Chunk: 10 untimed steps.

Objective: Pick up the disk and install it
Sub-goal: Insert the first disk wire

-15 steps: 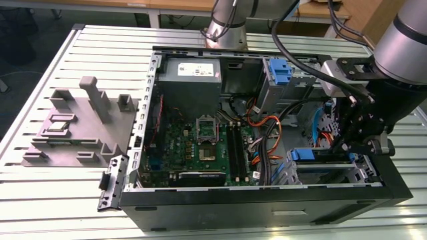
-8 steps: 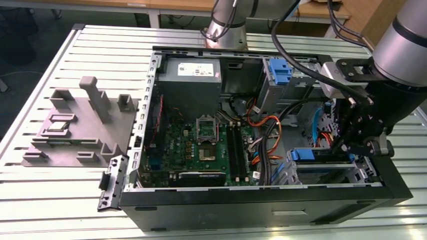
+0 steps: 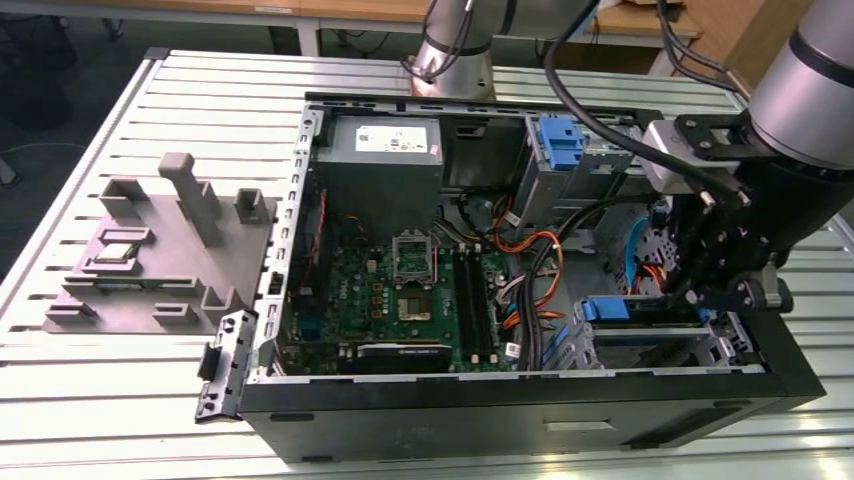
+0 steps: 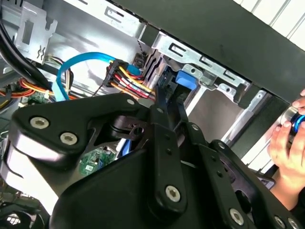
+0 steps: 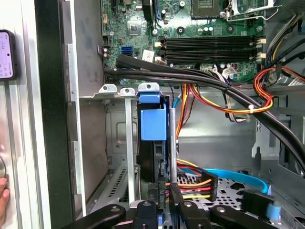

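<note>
Blue carrier tab on the disk (image 5: 153,123) is poking up edge-on in the metal drive bay (image 5: 125,143) at the case's corner, squeezed between bay rails with barely any room either side. The gripper (image 5: 164,198) sits right at the disk's near edge, fingers part open at it. Orange and yellow cables (image 5: 224,102) crowd that side; the black case wall (image 3: 534,400) boxes in the other. A hand (image 4: 288,143) rests outside.

Open computer case (image 3: 534,395) on my slatted table (image 3: 120,400)

I see the fixture block (image 3: 147,270) lying at the exterior view's left of it; the disk (image 5: 153,125) sits edgewise in the case's drive cage (image 5: 121,143), gripper (image 5: 164,200) at its end.
</note>
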Available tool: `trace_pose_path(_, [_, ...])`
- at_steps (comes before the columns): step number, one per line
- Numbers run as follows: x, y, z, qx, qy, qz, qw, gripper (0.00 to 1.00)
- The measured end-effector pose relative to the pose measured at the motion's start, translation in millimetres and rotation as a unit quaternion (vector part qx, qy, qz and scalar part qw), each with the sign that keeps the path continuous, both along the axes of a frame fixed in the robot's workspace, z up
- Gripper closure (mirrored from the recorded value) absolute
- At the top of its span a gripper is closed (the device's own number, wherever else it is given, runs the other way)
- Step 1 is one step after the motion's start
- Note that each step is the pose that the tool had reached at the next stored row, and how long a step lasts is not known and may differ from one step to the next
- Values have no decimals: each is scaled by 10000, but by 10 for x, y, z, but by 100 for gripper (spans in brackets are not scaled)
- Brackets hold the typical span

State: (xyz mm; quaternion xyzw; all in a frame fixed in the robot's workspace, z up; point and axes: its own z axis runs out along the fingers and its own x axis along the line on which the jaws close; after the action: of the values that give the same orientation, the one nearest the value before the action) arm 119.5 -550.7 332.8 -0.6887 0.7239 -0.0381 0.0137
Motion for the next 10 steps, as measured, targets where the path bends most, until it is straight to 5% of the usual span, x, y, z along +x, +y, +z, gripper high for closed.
trace_pose_path(8, [3, 0, 95, 4, 57, 0, 10000, 76])
trace_pose_path(10, [3, 0, 96, 4, 58, 0, 10000, 84])
